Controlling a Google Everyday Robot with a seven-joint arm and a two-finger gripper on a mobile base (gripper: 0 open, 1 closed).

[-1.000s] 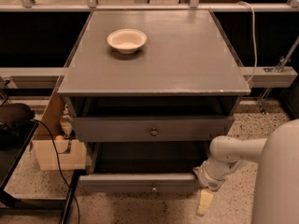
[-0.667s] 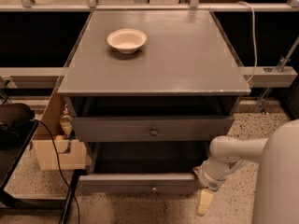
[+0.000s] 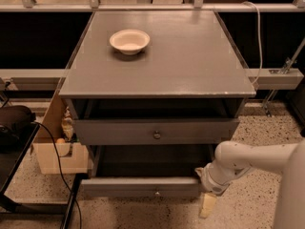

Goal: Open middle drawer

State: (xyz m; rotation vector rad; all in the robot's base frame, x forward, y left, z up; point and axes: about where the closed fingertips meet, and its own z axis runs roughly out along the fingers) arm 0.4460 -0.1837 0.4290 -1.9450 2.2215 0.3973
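The middle drawer (image 3: 138, 187) is the lower grey front with a small round knob (image 3: 157, 192). It stands pulled out, with its dark inside showing behind the front. My gripper (image 3: 208, 205) hangs at the drawer's right front corner, pointing down toward the floor, right beside the front's end. The white arm (image 3: 248, 160) reaches in from the right. Above it, the taller grey front (image 3: 119, 131) with the bigger round knob (image 3: 157, 134) is also out a little. The thinnest front is hidden.
A white bowl (image 3: 129, 41) sits on the grey cabinet top (image 3: 190, 61). A cardboard box (image 3: 55, 154) and a black cable (image 3: 57, 161) lie to the cabinet's left, beside a black stand (image 3: 16, 128). The floor is speckled (image 3: 248, 209). A rail (image 3: 274, 78) runs behind.
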